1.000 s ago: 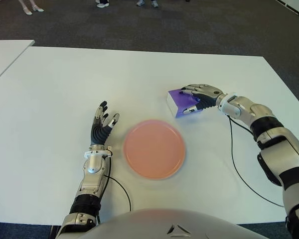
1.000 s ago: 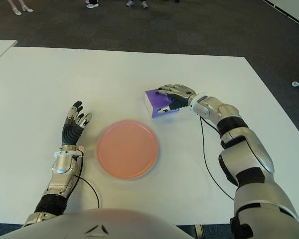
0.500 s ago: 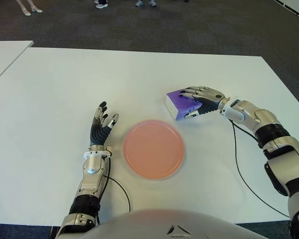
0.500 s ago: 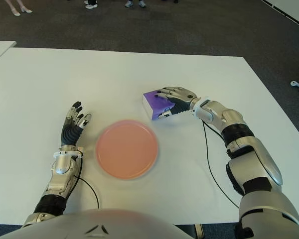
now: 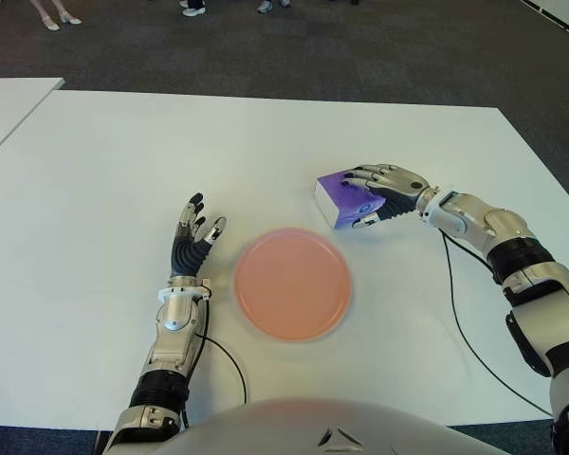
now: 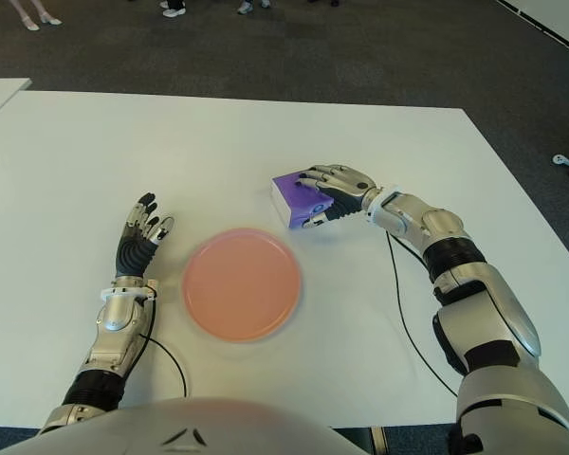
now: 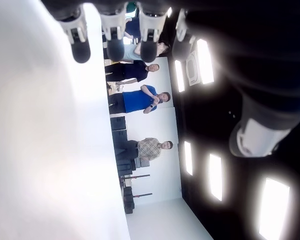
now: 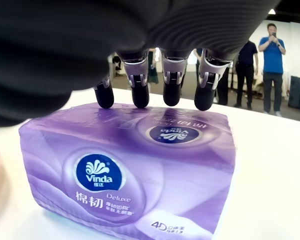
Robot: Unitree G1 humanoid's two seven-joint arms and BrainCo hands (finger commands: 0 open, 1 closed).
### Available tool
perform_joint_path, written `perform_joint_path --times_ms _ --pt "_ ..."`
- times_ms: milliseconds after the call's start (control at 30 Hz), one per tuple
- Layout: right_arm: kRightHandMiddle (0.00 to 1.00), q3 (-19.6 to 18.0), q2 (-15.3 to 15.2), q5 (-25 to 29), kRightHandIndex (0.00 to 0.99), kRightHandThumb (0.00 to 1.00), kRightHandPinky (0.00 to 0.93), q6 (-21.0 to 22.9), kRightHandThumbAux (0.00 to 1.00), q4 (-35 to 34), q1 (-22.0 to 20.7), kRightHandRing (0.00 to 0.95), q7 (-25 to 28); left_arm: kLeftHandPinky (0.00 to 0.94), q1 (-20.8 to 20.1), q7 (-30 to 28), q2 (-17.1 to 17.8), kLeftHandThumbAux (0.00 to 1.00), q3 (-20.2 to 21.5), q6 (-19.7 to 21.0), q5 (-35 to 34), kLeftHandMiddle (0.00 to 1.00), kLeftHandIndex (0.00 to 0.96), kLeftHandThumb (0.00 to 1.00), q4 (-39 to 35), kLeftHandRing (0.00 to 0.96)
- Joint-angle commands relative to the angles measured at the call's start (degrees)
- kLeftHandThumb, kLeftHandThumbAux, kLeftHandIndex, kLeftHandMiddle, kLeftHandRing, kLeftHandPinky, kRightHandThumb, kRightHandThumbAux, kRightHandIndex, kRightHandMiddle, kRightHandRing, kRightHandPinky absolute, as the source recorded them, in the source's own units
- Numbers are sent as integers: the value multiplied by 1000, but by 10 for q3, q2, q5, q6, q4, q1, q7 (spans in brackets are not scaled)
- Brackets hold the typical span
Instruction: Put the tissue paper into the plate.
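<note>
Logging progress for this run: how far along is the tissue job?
Early stage. Done: the right hand has reached the tissue pack, fingers draped over its top. In hand: keeping the hand open over the pack; the pack sits on the table. Left: lift it and set it in the pink plate, which holds nothing. The left hand is idle left of the plate.

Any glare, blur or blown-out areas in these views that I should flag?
Left wrist view: ceiling lights are blown out and the table glares white; the left hand's fingers are soft. Right wrist view: the palm fills the top as a dark blur, while the tissue pack is sharp with mild sheen. Eye views: even light, faint shadows; the plate looks slightly soft.
</note>
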Motion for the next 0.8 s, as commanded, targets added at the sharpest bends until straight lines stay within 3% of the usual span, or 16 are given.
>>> perform_joint_path --times_ms 33,433,800 --pt "0 -18 -11 -4 0 346 0 9 216 -13 -31 0 -1 0 21 0 2 541 3 21 1 0 0 0 30 0" --pt "0 -23 11 -6 0 347 0 23 213 29 -54 0 -36 0 24 0 2 549 2 19 3 0 0 0 27 0" --pt "0 2 36 -30 0 353 0 28 186 87 -91 0 -60 0 29 2 -3 552 2 19 1 0 0 0 22 0"
